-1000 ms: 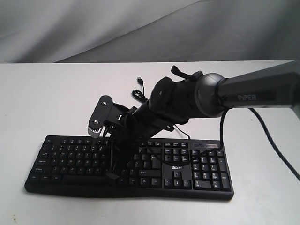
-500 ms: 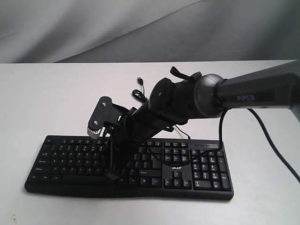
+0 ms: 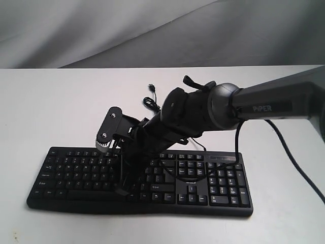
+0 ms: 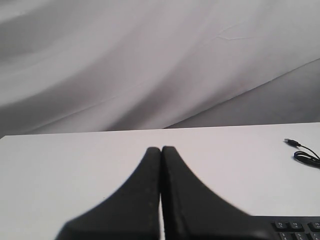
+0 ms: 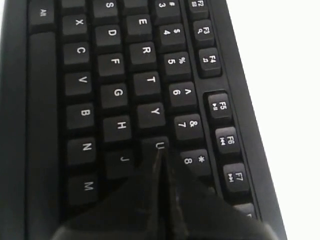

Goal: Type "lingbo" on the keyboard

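The black keyboard [image 3: 213, 178] lies along the front of the white table [image 3: 51, 101], with its acer logo facing the exterior view. My right arm reaches in from the right. Its right gripper [image 3: 122, 189] is shut, empty, and points down onto the letter keys. In the right wrist view the right gripper [image 5: 159, 154] has its closed tips at the U key [image 5: 159, 145], next to J; I cannot tell if they touch it. The left gripper [image 4: 161, 149] is shut and empty over bare table, with a corner of the keyboard [image 4: 295, 227] beside it. It is out of the exterior view.
The keyboard's thin USB cable [image 3: 150, 103] lies coiled behind the keyboard, its plug [image 3: 151, 87] loose on the table. The cable [image 4: 306, 158] also shows in the left wrist view. A grey cloth backdrop [image 3: 152, 30] hangs behind the table.
The right arm has sunk slightly toward the keys. The keyboard has not moved.
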